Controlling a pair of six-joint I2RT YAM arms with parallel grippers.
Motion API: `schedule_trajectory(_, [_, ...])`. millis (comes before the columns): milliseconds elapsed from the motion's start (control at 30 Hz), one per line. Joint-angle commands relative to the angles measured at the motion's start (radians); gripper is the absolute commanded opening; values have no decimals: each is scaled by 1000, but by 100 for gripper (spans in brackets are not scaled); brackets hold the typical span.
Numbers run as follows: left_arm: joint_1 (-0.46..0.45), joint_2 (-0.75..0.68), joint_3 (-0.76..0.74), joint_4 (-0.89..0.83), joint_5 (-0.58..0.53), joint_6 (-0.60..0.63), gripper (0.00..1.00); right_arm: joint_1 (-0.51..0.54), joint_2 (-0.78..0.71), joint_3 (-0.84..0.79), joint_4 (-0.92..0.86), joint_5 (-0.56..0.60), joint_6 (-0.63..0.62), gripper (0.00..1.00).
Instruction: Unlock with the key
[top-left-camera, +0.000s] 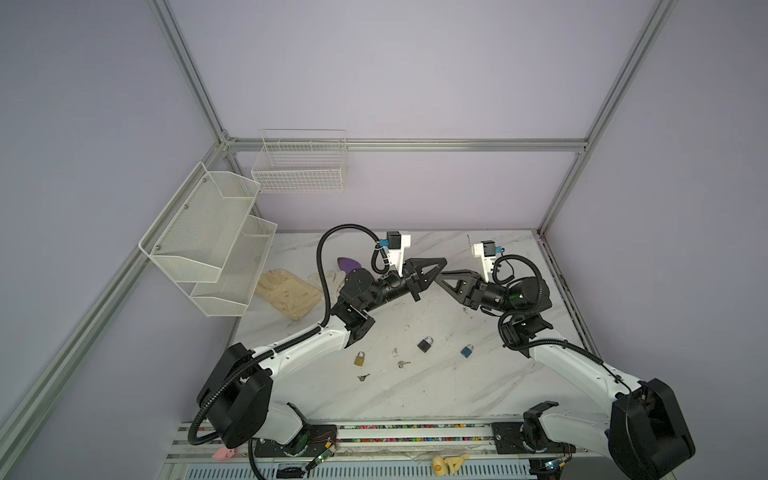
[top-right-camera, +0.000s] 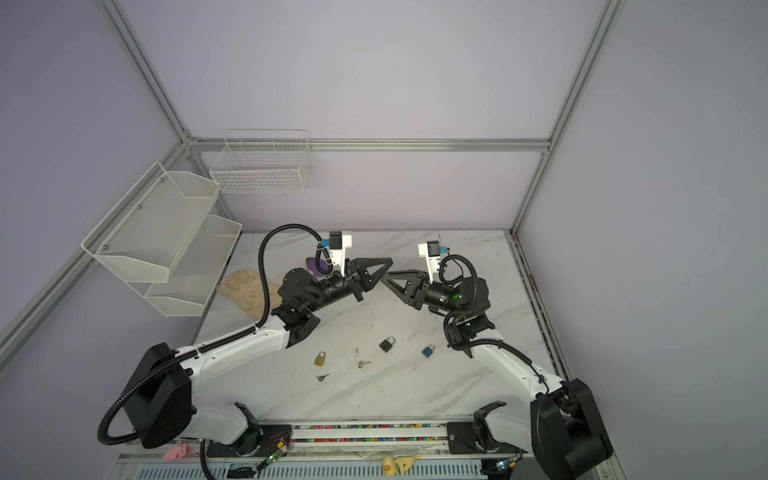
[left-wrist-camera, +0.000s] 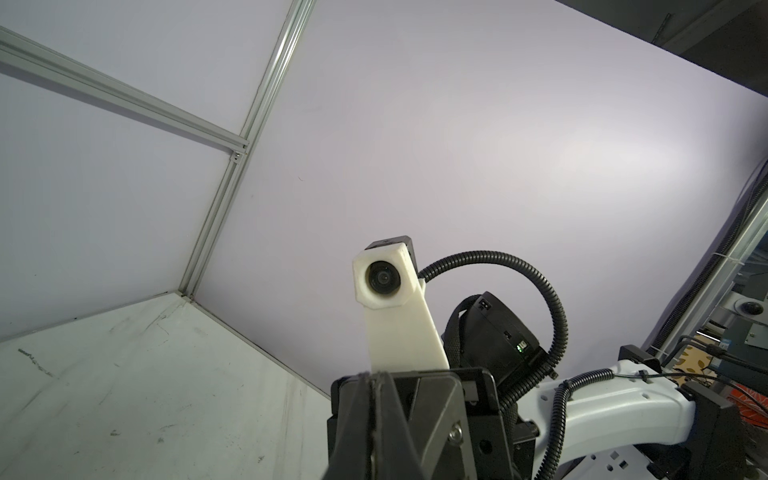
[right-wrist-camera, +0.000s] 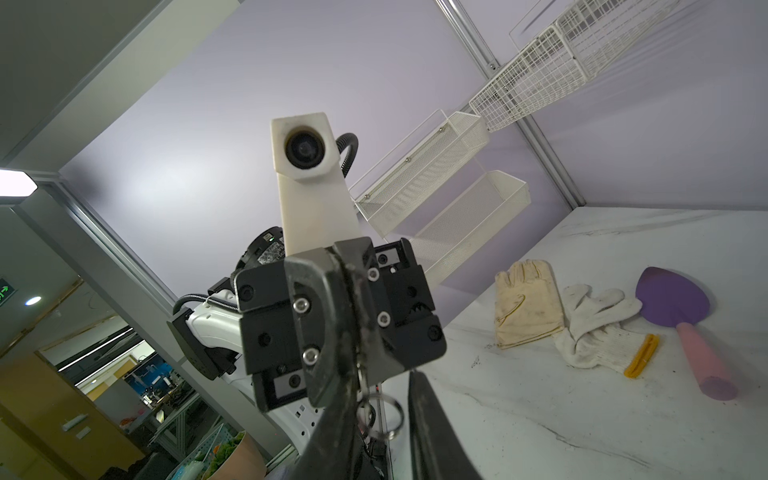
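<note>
Handover step, I judge: left claw (right-wrist-camera: 353, 357) is clamped on the key (right-wrist-camera: 360, 376) above mid-bench (top-left-camera: 457, 395), ring (right-wrist-camera: 400, 415) dangling — right claw (top-left-camera: 439, 275), jaws apart, brackets it. Next: close, release, carry it to a lock. Three padlocks — brass (top-left-camera: 360, 358), black (top-left-camera: 425, 344), blue (top-left-camera: 467, 351); two loose keys (top-left-camera: 363, 377) (top-left-camera: 403, 364).

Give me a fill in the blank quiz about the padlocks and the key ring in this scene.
1. ___ padlocks lie on the table.
2. The padlock between the brass padlock and the blue padlock is ___.
3. The key ring hangs from the left gripper, whose jaws are ___.
Missing words: three, black, shut.
</note>
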Motion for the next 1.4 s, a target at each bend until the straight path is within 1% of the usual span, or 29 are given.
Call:
schedule_trajectory(0, [-9,-10,85,11,14,13,0,5,-9,44,49,14,15,20])
schedule_trajectory(267, [-9,-14,79,-23,14,42,0,6,-27,47,12,45,-17,18])
schedule_trajectory(300, [-8,-51,76,-27,15,46,0,5,-27,55,-11,46,-28,15])
schedule_trajectory(333, [-9,-56,74,-35,13,50,0,5,-28,62,-39,47,-45,13])
schedule_trajectory(400, [-8,-66,71,-51,7,63,0,5,-33,72,-79,49,-80,12])
schedule_trajectory(467, [-9,-73,71,-63,3,70,0,6,-39,80,-115,51,-108,9])
schedule_trajectory(667, [-9,-81,80,-61,-1,70,0,6,-39,86,-154,46,-124,0])
schedule_trajectory(700, [-9,-80,84,-62,2,69,1,6,-38,87,-159,46,-127,0])
schedule_trajectory(800, [-9,-82,96,-69,6,65,5,6,-39,91,-183,46,-137,0])
schedule_trajectory(833, [-9,-82,100,-71,4,63,9,6,-40,91,-190,46,-140,0])
schedule_trajectory(900, [-7,-85,106,-71,1,57,13,5,-41,90,-203,46,-145,0])
schedule_trajectory(967, [-5,-93,109,-79,-9,56,25,5,-46,91,-224,48,-151,0])
schedule_trajectory(1067, [4,-114,110,-112,-35,59,36,5,-57,91,-256,47,-166,0])
schedule_trajectory(1167, [16,-134,108,-156,-57,69,39,6,-70,94,-301,55,-189,0])
schedule_trajectory(1267, [24,-149,109,-235,-90,87,39,6,-77,95,-307,57,-180,0])
schedule_trajectory(1333, [30,-156,96,-251,-102,86,39,6,-79,94,-310,55,-179,0])
schedule_trajectory(1367, [31,-161,86,-250,-112,83,40,6,-82,91,-312,55,-178,0])
